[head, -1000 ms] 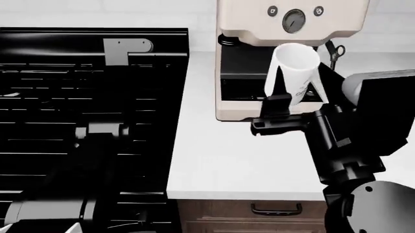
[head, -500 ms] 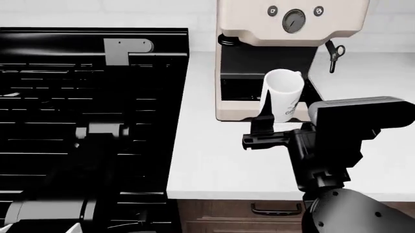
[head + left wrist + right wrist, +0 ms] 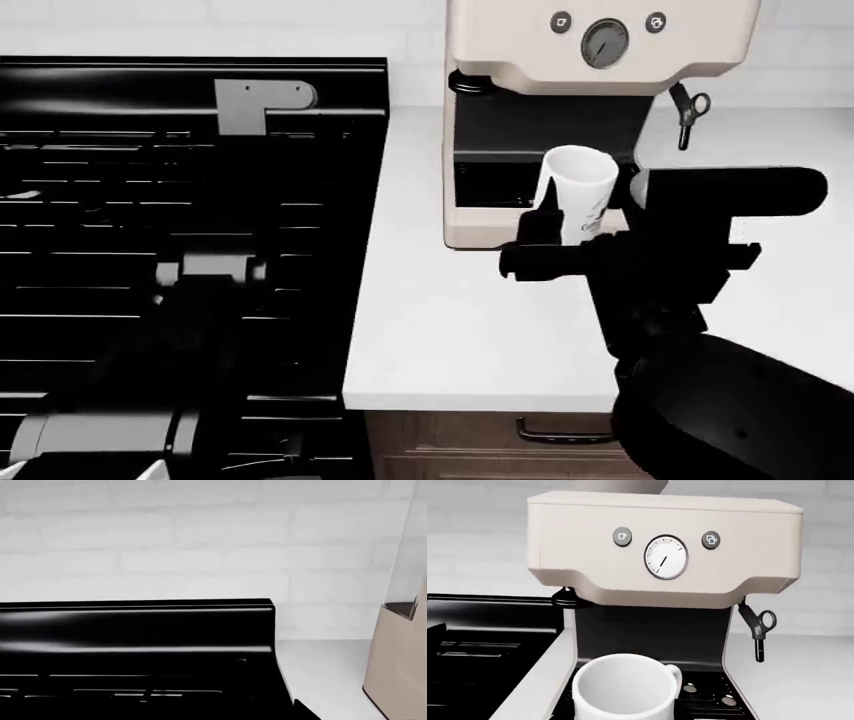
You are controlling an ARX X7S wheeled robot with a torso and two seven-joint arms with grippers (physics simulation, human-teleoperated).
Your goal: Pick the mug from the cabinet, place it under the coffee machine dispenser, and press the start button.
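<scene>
The white mug (image 3: 577,190) is held a little tilted in front of the bay of the cream-beige coffee machine (image 3: 601,70), not yet over the black drip grille (image 3: 714,700). My right gripper (image 3: 571,228) is shut on the mug's lower part. One black finger (image 3: 541,225) shows beside it. The mug fills the near part of the right wrist view (image 3: 624,690), handle to one side. The round black dispenser nozzle (image 3: 470,84) sits at the machine's left side (image 3: 564,599), left of and above the mug. Two round buttons (image 3: 622,536) (image 3: 711,539) flank the gauge (image 3: 665,557). My left gripper is lost against the black stove.
A black stove (image 3: 187,200) fills the left half of the head view, with my left arm (image 3: 107,430) over it. The thin steam wand (image 3: 687,112) hangs at the machine's right. The white counter (image 3: 454,330) lies in front, with a drawer handle (image 3: 567,432) below.
My right gripper has come down and towards the machine with the mug. The mug went from tilted and high to a little tilted and lower in front of the bay. The left arm has not moved.
</scene>
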